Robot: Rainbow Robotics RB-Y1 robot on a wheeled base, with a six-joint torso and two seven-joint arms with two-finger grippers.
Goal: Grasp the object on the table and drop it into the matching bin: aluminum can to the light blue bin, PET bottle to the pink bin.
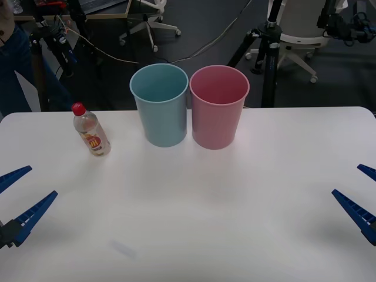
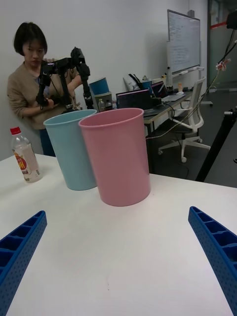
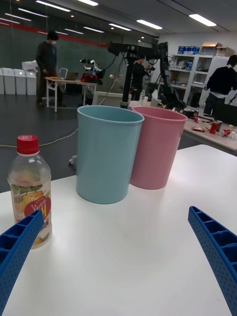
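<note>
PET bottle (image 1: pixel 91 130) stands upright, red cap up.

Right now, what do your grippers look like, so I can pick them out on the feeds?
Both the left gripper and the right gripper have two long, wedge-shaped blue fingers tapering to points, with ribbed, cell-patterned sides. A dark mount shows at the left one's base.
</note>
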